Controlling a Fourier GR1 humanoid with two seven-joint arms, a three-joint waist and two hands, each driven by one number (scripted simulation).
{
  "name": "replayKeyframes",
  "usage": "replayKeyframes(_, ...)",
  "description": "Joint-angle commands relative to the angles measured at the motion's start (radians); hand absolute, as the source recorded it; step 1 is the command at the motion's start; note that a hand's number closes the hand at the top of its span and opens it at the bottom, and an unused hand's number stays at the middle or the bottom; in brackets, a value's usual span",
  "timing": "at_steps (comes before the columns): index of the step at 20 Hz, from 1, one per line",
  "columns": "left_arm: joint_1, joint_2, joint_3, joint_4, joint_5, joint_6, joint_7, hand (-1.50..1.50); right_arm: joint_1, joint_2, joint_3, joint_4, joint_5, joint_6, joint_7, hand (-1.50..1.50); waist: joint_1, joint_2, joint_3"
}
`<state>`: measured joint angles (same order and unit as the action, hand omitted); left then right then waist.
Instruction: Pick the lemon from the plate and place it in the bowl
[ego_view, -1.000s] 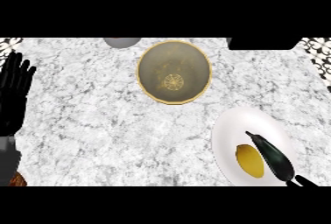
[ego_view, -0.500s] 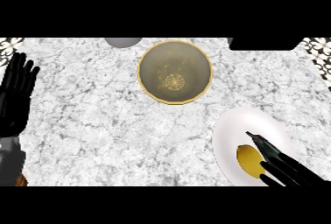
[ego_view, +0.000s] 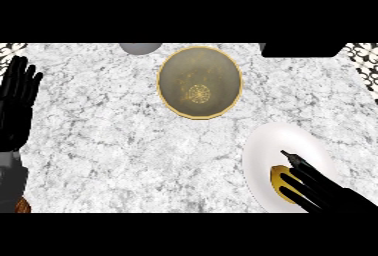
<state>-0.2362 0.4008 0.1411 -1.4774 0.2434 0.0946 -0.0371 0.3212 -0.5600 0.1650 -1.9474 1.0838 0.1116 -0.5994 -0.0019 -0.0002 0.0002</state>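
Note:
The yellow lemon (ego_view: 278, 178) lies on the white plate (ego_view: 275, 142) at the counter's lower right. My right hand (ego_view: 319, 186) comes in from the lower right and lies over the lemon with straight fingers, hiding its right half. I see no finger curled round it. The olive-gold bowl (ego_view: 199, 82) stands at the top centre, up and left of the plate, with nothing in it. My left hand (ego_view: 18, 102) rests open at the left edge, fingers up.
A grey round object (ego_view: 140, 48) sits at the counter's back edge, left of the bowl. A black block (ego_view: 303, 49) is at the back right. A small brown thing (ego_view: 22, 205) shows at the lower left corner. Marble counter lies between bowl and plate.
My right hand has slid left and up across the plate, so its fingers now cover more of the lemon. The left hand has drifted slightly right and up.

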Motion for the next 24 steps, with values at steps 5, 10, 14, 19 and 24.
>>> replayKeyframes(5,-0.006,-0.043,0.018,0.011,-0.043,-0.008,-0.023,0.00,-0.060,0.056,-0.007,0.077,0.090,0.010,-0.025,-1.50,-0.001,0.000,0.000)
replayKeyframes(10,0.041,-0.043,0.031,-0.062,-0.046,-0.020,0.024,0.00,-0.135,0.127,0.031,0.165,0.154,0.014,0.005,-1.50,0.004,0.000,0.000)
replayKeyframes(14,-0.008,-0.052,0.048,0.031,-0.062,-0.052,-0.022,0.00,-0.130,0.137,0.003,0.174,0.158,0.013,-0.019,-1.50,0.000,0.000,0.000)
replayKeyframes(19,0.005,-0.055,0.065,0.016,-0.048,-0.080,-0.022,0.00,-0.173,0.179,-0.009,0.281,0.187,-0.012,-0.004,-1.50,0.001,0.001,0.000)
replayKeyframes(24,0.035,-0.045,0.077,-0.065,-0.042,-0.077,0.045,0.00,-0.202,0.176,-0.038,0.380,0.217,-0.061,-0.021,-1.50,0.003,0.000,0.000)
